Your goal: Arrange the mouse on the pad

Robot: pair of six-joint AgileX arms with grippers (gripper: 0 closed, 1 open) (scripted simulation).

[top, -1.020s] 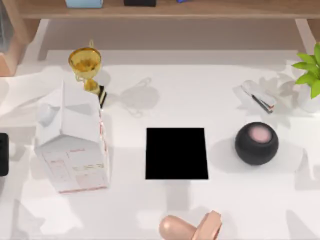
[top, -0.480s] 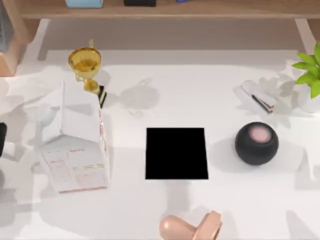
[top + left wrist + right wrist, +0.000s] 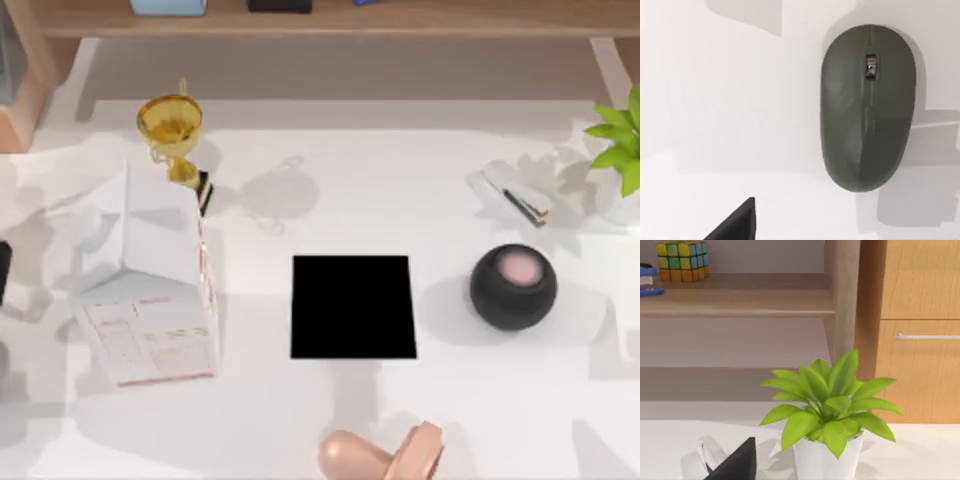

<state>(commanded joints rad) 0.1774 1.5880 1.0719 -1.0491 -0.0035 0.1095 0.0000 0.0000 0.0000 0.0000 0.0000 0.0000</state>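
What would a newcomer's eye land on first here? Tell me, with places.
Probably the flat matte black square pad at the table's centre in the top view, with the black ball with a pink top to its right and the tall white carton to its left. In the left wrist view, the smooth grey-olive oval mouse lies on white table.

I count one mouse (image 3: pixel 867 107), one pad (image 3: pixel 353 307), one white carton (image 3: pixel 145 300), one gold trophy (image 3: pixel 172 130), one black ball (image 3: pixel 513 286), one potted plant (image 3: pixel 827 415).
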